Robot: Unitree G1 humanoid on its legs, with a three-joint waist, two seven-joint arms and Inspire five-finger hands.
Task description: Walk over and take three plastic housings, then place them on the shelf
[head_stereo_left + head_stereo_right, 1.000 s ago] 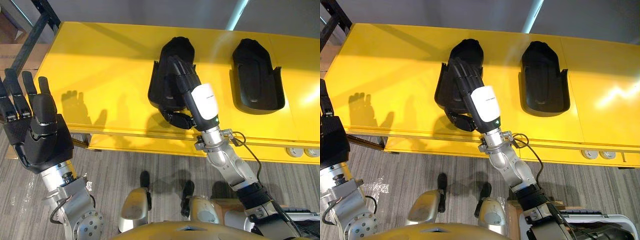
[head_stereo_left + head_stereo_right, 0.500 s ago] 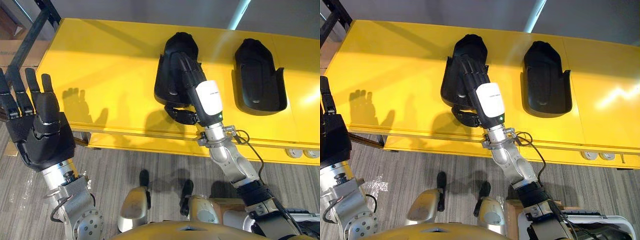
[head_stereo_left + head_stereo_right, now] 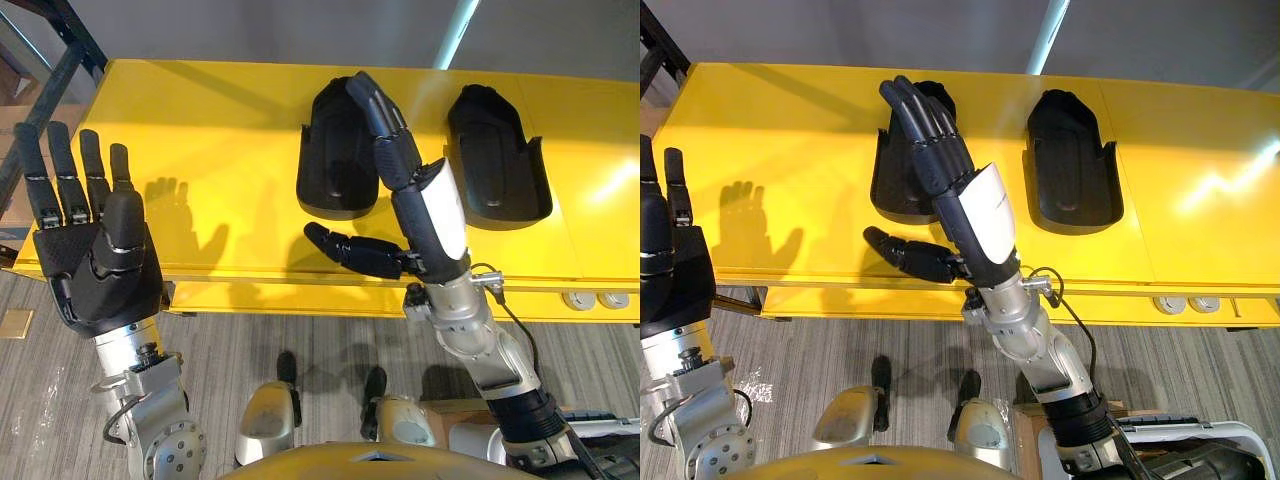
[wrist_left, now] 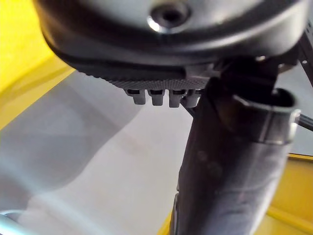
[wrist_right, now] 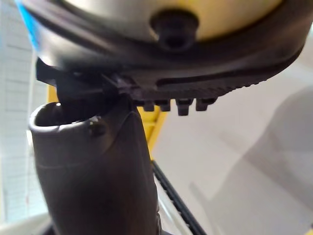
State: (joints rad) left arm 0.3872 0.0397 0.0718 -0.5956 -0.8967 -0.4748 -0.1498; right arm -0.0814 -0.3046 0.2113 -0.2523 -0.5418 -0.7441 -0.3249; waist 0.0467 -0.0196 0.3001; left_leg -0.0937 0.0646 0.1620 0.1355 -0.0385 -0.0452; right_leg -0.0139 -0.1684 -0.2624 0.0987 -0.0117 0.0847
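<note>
Two black plastic housings lie on a yellow table [image 3: 200, 120], side by side and apart, neither one in a hand. Both have their long axis running away from the robot, with the narrower, tapered end far and the broad, walled end towards the table's near edge.

One, the left housing [image 3: 330, 160], sits near the table's middle. The other, the right housing [image 3: 495, 155], sits further to the robot's right.

One right hand [image 3: 412, 185] reaches over the table from the near edge, spread wide and holding nothing. Its straight fingers slant to the far left across the line of the left housing and overlap that housing's right side. They hang above it and do not touch it. Its thumb [image 3: 350, 250] sticks out towards the robot's left, just short of the left housing's near end.

One left hand [image 3: 100, 260] is held up off the table's left near corner, palm showing, fingers straight and empty, well apart from both housings.

Judged from this, the right hand is much the nearer, and the left housing lies directly under and ahead of it. The task asks for three housings; two can be counted.
</note>
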